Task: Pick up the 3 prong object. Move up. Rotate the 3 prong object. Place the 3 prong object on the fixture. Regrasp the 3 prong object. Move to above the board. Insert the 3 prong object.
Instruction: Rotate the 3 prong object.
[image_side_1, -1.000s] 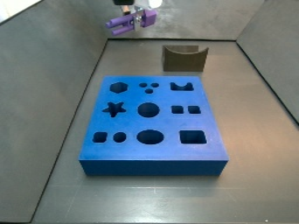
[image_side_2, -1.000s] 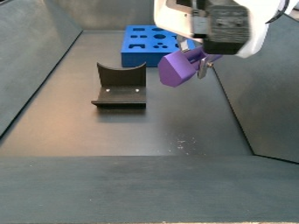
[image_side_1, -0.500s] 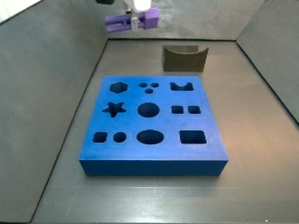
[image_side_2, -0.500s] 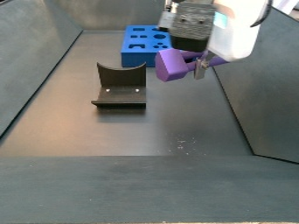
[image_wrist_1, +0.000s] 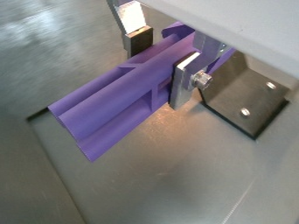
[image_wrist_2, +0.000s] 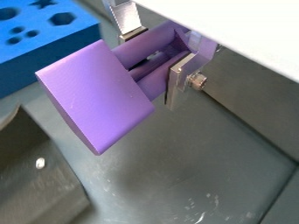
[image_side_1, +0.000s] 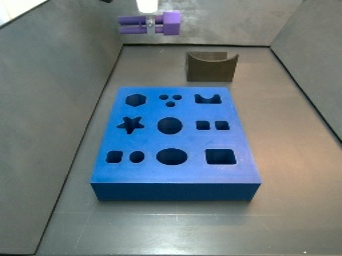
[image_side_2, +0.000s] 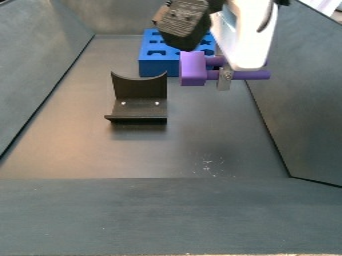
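1. The 3 prong object (image_wrist_1: 122, 101), a light-purple block, is held clear of the surface (image_side_2: 147, 160); in a side view its long axis (image_side_1: 150, 24) reads as level, crosswise to the claw's fingers.
2. The claw (image_wrist_2: 158, 59) is clenched on the 3 prong object: in both wrist views, one silver finger (image_wrist_1: 187, 80) presses its near flank and the other finger (image_wrist_2: 126, 22) its far flank, near the middle of the block.
3. The fixture (image_side_2: 138, 98), a dark block with a U-shaped notch, stands on the surface below and to one side of the claw, well apart from the held piece.
4. The board (image_side_1: 174, 140) lies beyond the fixture in a side view.
5. Judgement: the rotation is still going on; the next move is a further turn at the same height, before the descent toward the notch, with the long axis laid across it.
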